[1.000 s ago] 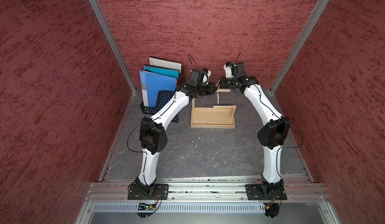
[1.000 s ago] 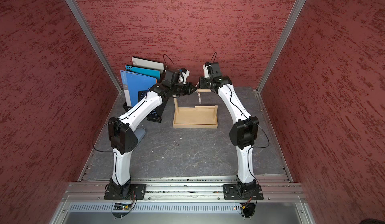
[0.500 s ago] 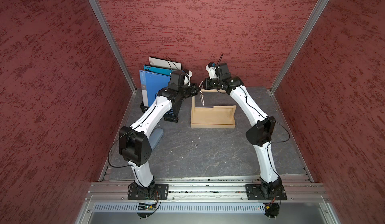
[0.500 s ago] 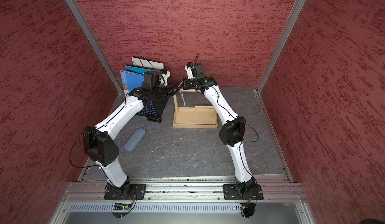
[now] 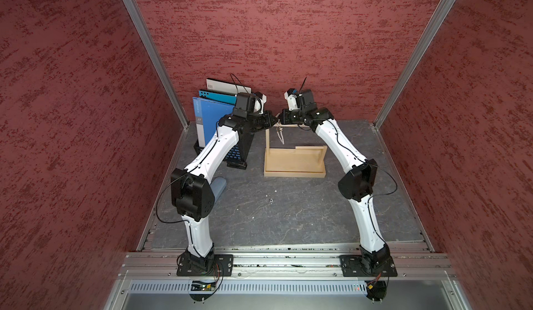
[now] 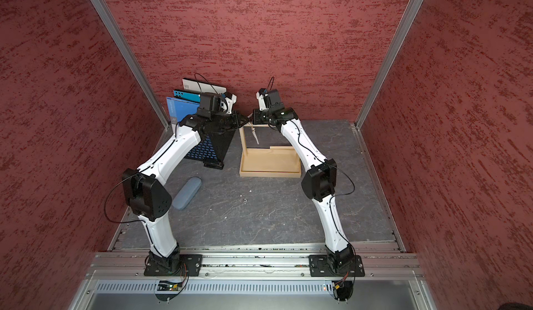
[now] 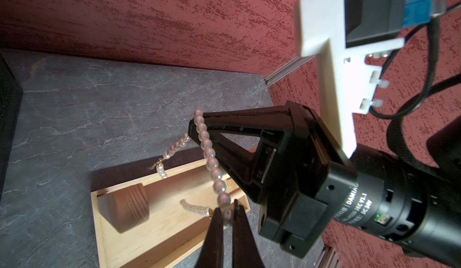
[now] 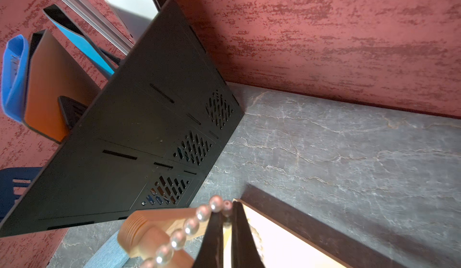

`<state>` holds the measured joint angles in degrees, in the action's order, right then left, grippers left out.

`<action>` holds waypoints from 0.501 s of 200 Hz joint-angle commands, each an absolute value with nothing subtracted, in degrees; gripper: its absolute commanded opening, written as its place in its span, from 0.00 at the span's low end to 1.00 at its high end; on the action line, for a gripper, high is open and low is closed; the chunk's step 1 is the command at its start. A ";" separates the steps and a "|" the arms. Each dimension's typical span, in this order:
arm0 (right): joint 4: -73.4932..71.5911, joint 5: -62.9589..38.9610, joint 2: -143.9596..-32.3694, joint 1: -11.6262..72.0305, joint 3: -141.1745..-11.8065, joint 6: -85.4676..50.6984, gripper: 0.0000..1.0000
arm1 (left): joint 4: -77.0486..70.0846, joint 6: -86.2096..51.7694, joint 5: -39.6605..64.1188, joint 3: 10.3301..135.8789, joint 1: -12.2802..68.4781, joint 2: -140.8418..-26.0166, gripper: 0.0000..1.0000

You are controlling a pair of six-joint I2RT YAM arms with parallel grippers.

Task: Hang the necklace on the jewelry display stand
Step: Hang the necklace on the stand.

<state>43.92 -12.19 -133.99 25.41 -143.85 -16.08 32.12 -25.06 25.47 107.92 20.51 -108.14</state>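
The pale wooden jewelry display stand (image 5: pixel 294 173) stands at the back of the table, its tall post (image 5: pixel 267 138) on the left. Both grippers meet beside the top of that post. My left gripper (image 7: pixel 227 210) is shut on a pearl of the necklace (image 7: pixel 210 159). The right gripper (image 8: pixel 227 210) is shut on another pearl. A short length of pearls is stretched between the two. In the right wrist view it passes across the round end of the dowel arm (image 8: pixel 139 229). The loose ends of the necklace (image 5: pixel 280 135) dangle above the tray in both top views.
A black mesh file rack (image 5: pixel 242 147) with blue folders (image 5: pixel 210 118) stands just left of the stand, close to my left arm. A grey-blue case (image 6: pixel 187 193) lies on the table near the left elbow. The red back wall is close behind both wrists.
Both grippers have carried the necklace leftward along the stand, from over the tray's middle to the tall post's top. Both stayed shut on the pearls.
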 commanded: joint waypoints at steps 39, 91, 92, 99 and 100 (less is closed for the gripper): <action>41.63 -9.60 -135.35 24.05 -144.94 -15.43 0.07 | 31.85 -24.12 28.32 102.25 20.52 -104.22 0.00; 43.01 -12.42 -135.19 25.05 -144.93 -12.66 0.15 | 30.76 -24.41 28.03 96.83 20.30 -101.78 0.00; 43.04 -12.41 -135.22 25.05 -144.93 -12.66 0.15 | 30.72 -24.38 27.99 96.84 20.30 -101.78 0.00; 43.32 -12.29 -135.23 25.12 -144.93 -12.57 0.17 | 30.67 -24.35 28.02 96.71 20.30 -101.89 0.00; 43.32 -12.21 -135.24 25.17 -144.93 -12.61 0.17 | 30.67 -24.35 28.03 96.65 20.26 -101.92 0.00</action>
<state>43.53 -14.41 -134.13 25.74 -143.85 -13.87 29.34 -24.82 25.87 97.58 20.14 -104.27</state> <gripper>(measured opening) 0.152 0.070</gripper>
